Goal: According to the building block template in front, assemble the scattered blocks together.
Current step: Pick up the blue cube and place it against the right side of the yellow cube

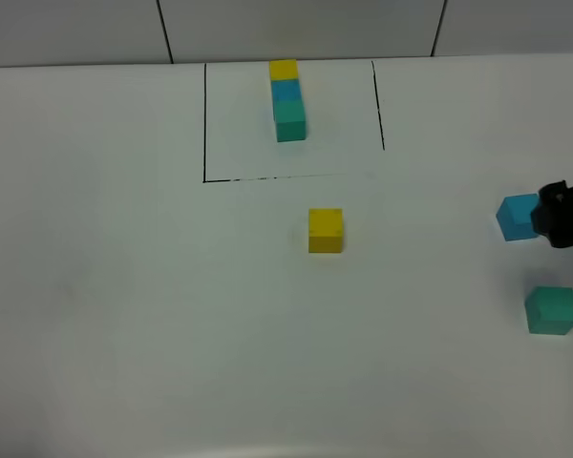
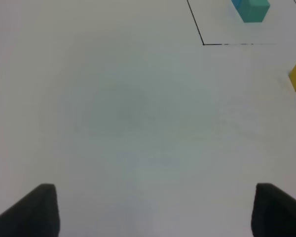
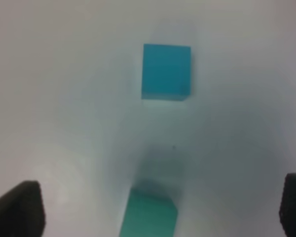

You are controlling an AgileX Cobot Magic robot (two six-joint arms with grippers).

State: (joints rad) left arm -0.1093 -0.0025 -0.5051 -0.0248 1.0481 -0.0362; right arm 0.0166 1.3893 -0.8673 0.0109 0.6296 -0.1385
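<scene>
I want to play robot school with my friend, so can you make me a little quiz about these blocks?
1. Pick one: which loose cube sits nearest the black outlined box? A yellow, B blue, C teal-green.
2. True or false: the right gripper is shut on the blue cube.
3. Fill in: the middle cube of the template is ____.

Key
1. A, the yellow cube.
2. False. In the right wrist view the jaws stand wide apart and the blue cube lies beyond them.
3. Blue.
</scene>
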